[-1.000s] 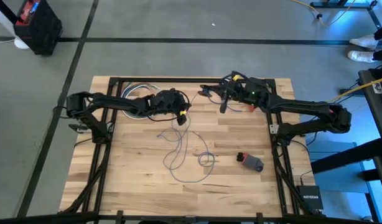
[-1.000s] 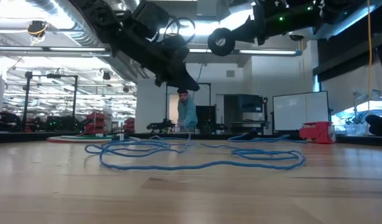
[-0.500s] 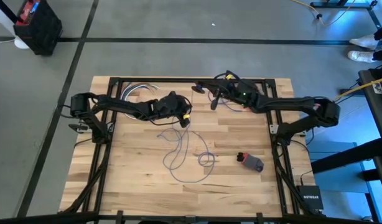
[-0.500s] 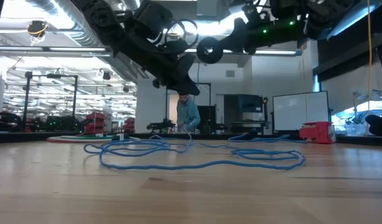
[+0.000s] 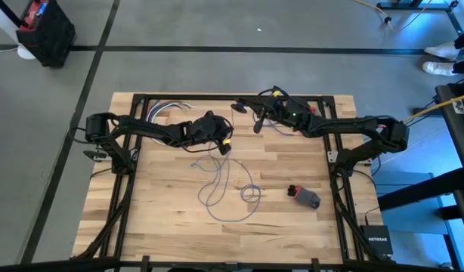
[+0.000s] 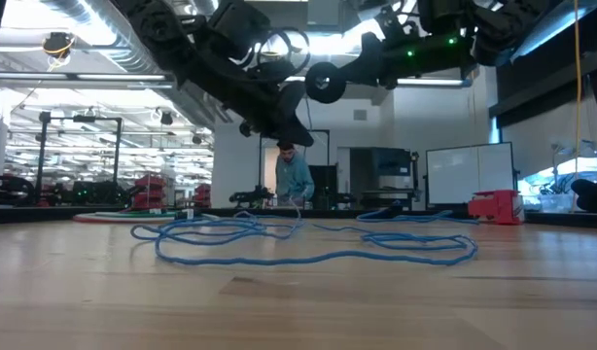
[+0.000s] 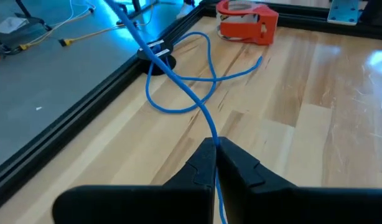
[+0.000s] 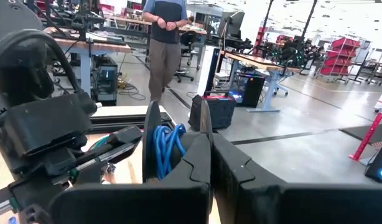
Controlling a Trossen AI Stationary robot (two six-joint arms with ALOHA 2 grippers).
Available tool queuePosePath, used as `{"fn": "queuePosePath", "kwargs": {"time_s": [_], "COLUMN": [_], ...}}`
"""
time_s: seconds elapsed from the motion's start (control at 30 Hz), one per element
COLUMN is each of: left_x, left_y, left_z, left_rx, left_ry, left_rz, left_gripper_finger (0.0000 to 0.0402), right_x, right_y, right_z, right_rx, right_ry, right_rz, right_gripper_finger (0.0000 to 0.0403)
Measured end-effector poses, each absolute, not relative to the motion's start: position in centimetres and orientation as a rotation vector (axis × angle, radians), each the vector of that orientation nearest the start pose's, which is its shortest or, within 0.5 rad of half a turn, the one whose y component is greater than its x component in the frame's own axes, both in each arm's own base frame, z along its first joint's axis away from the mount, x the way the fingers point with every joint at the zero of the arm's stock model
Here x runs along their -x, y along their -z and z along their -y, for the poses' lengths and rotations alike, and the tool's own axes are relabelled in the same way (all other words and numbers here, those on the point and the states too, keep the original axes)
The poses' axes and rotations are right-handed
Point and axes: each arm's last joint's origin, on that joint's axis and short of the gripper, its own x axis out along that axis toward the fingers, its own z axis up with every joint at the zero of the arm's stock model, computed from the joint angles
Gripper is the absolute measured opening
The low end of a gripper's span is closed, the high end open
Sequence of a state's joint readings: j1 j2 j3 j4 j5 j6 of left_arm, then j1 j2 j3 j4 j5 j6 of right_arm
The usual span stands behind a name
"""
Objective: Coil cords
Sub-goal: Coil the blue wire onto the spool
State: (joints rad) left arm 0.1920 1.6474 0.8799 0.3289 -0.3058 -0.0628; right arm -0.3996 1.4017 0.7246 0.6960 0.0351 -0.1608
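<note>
The thin blue cord (image 5: 249,193) lies in loose loops on the middle of the wooden table (image 5: 164,204), also seen in the low view (image 6: 318,258). My left gripper (image 5: 227,145) is above the loops' far end, shut on the cord. From it the cord runs fairly straight up toward the far side (image 7: 155,57). My right gripper (image 5: 251,113) is raised near the table's far edge, shut at the cord's round black disc (image 6: 323,83). Blue cord is wound beside that disc (image 8: 166,149). My left gripper pinches one strand of the cord (image 7: 211,134) between its two fingertips, slanting down from the table's left. The strand hangs below the fingers to the loops on the table. My right gripper has a thin black disc edge (image 8: 204,121) rising from between its shut fingers, which lie level, coming from the table's right. The disc and the cord wound on it are lifted clear of the table.
A red tape dispenser (image 5: 302,196) stands on the table's right far part. Pale cable loops (image 5: 165,110) lie at the far left corner. A black frame (image 5: 217,97) edges the table. A person (image 6: 293,177) stands in the room beyond.
My right gripper has carried the black disc toward the table's left and somewhat down, closer to my left gripper. The loops on the table have stayed where they were.
</note>
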Motion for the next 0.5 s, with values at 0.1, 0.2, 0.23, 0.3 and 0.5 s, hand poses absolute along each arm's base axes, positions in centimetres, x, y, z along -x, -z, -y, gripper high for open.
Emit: {"fn": "queuePosePath", "kwargs": {"time_s": [0.1, 0.2, 0.23, 0.3, 0.5], "left_x": [-33.77, -33.92, -33.96, -34.32, -34.71], "left_y": [-19.98, -19.77, -19.73, -19.56, -19.15], "left_z": [-7.2, -7.15, -7.17, -7.25, -7.39], "left_rx": [0.034, 0.035, 0.038, 0.041, 0.029], "left_ry": [-0.496, -0.494, -0.496, -0.497, -0.497], "left_rz": [-0.416, -0.413, -0.409, -0.377, -0.355], "left_gripper_finger": [0.0001, 0.0001, 0.0001, 0.0001, 0.0001], "right_x": [-27.67, -27.72, -27.74, -27.77, -27.89], "right_y": [-25.88, -25.92, -25.97, -26.04, -25.84], "right_z": [11.79, 11.68, 11.63, 11.62, 11.59], "right_rx": [0.153, 0.124, 0.115, 0.108, 0.077], "right_ry": [0.433, 0.394, 0.381, 0.373, 0.347], "right_rz": [-0.015, -0.001, 0.007, 0.017, 0.013], "right_gripper_finger": [0.0003, 0.0003, 0.0003, 0.0003, 0.0003]}}
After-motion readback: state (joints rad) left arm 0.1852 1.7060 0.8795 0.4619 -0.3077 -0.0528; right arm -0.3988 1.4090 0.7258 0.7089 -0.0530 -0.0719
